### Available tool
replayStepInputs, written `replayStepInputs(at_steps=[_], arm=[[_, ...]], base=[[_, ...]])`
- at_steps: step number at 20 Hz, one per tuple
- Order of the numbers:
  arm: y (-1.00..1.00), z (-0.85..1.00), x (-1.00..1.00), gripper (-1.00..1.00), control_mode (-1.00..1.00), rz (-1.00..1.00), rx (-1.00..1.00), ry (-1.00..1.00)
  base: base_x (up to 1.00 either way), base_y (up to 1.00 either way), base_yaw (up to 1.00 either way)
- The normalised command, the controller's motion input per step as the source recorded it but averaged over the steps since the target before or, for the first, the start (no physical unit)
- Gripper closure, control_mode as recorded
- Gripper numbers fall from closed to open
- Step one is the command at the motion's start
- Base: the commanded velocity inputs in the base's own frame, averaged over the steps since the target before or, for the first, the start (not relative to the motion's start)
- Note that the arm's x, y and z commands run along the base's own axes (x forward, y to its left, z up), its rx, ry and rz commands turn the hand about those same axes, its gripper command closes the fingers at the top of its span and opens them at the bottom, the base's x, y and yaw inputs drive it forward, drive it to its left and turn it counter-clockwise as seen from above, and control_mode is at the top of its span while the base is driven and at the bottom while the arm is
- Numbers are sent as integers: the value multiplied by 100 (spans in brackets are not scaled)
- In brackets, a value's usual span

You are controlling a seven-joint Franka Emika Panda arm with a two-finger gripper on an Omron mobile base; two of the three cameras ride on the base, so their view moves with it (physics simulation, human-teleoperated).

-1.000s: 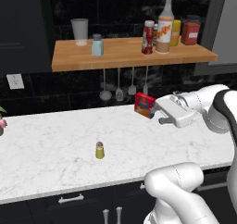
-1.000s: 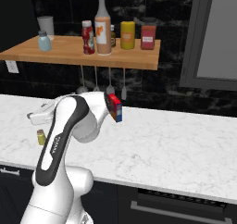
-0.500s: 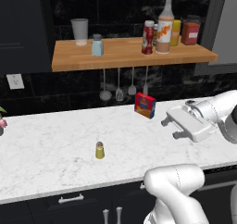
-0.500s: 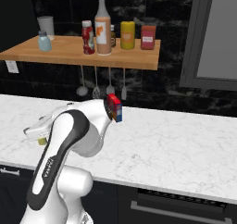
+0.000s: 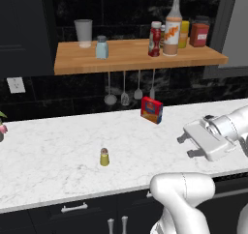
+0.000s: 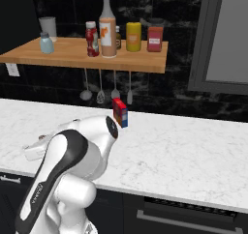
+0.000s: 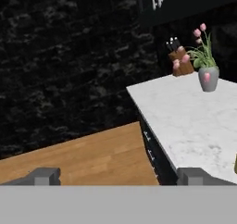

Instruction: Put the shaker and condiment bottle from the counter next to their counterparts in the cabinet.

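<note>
The gripper [image 5: 184, 146] hung over the counter [image 5: 53, 155], its jaws spread as wide as they go and nothing between them. The two fingers pointed leftward along the counter toward the shaker [image 5: 104, 157]. The shaker stood upright, well apart from the gripper, out to its left and somewhat farther from the counter's front edge. Its long axis was vertical, so the side-on fingers would probably need to drop and travel left to straddle it below the cap. The red bottle [image 5: 155, 38] already stood on the cabinet shelf [image 5: 82, 64], just beside the tall orange-labelled bottle [image 5: 172, 30], so that half of the job looked done. The blue shaker [image 5: 101, 47] waited toward the shelf's left end, above and behind the shaker. A red box [image 5: 151, 110] stood on the counter between gripper and shelf, a thing to clear on the lift.
</note>
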Motion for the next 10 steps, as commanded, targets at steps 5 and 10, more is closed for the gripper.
replayStepInputs(at_steps=[5,10], arm=[[0,-60,0,-100,-100,-9,-7,-2],[0,-40,41,-100,-100,-6,-7,-4]], base=[[0,0,0],[0,0,0]])
